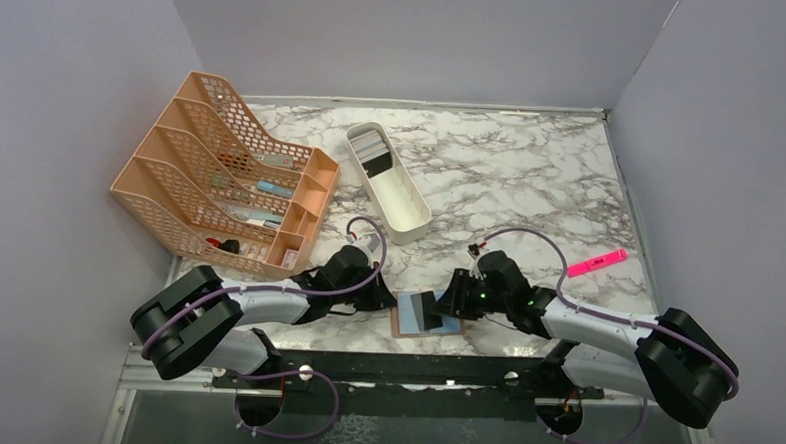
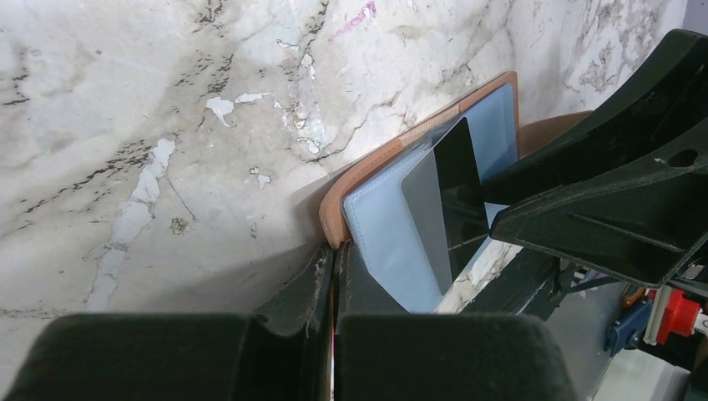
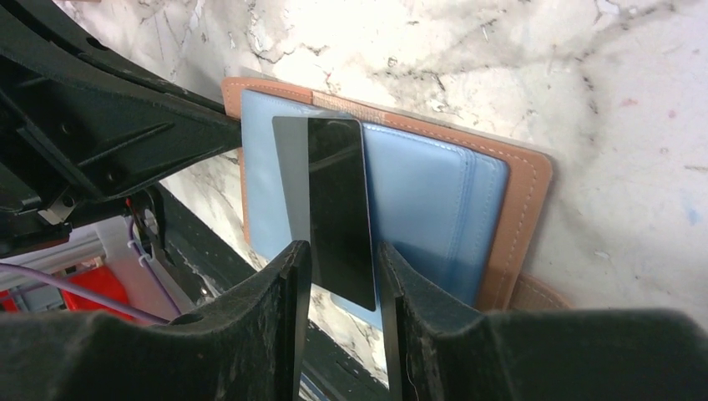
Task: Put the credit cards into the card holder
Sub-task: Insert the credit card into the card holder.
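Observation:
The card holder (image 1: 443,324) lies open at the table's near edge, tan outside, light blue sleeves inside. It also shows in the left wrist view (image 2: 376,159) and the right wrist view (image 3: 518,217). A black credit card (image 1: 423,309) is partly under a translucent sleeve, its free end sticking out. My left gripper (image 1: 385,302) is shut on the holder's left edge (image 2: 336,251). My right gripper (image 1: 448,299) is open, its fingers either side of the black card (image 3: 338,209), with a thin gap showing on the right side (image 3: 341,246). More cards (image 1: 372,151) lie in the white tray.
A white oblong tray (image 1: 402,204) stands at the middle back. An orange mesh file rack (image 1: 226,180) stands at the left. A pink highlighter (image 1: 597,261) lies at the right. The holder sits right at the table's near edge, above the arms' mounting rail.

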`<state>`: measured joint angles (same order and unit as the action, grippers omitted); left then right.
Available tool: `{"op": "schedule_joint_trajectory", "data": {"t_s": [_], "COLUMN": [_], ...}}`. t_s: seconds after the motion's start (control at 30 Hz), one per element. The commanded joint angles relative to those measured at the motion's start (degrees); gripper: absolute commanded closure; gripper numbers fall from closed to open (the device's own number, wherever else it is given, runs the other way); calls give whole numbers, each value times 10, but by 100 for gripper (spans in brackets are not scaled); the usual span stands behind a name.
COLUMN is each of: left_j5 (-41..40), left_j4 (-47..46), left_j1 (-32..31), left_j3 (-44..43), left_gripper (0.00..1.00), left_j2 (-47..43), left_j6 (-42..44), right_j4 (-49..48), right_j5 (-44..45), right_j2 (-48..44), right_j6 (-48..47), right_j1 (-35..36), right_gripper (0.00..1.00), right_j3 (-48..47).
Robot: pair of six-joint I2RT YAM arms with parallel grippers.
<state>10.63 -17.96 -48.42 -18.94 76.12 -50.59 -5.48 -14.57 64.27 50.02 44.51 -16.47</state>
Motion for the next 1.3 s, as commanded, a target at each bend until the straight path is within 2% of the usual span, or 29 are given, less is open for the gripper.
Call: {"op": "schedule_joint_trajectory", "data": {"t_s": [0.0,0.63,0.97,1.13,1.27], "left_j5": [-19,-35,-43,-48,-47], "left_j4": [1,1,1,7,8], "left_j1": [-6,-22,-28,-28,-28], "left_j3": [7,-4,-7,-6,-6], "left_gripper": [100,100,100,100,100], "left_j2": [-9,-1,2,-6,-8], "left_j6": [-3,-15,-18,-19,-20], "right_j4": [-37,-147,-140,-130,-161], "right_j5": [-19,-72,-67,-64,-77], "right_j2": [35,123,122,108,131], "right_j6": [-12,16,16,9,12], "right_j1": [2,26,29,29,29], "right_gripper": [61,66,72,72,72], "right_j3": [-18,-25,-29,-30,-25]}}
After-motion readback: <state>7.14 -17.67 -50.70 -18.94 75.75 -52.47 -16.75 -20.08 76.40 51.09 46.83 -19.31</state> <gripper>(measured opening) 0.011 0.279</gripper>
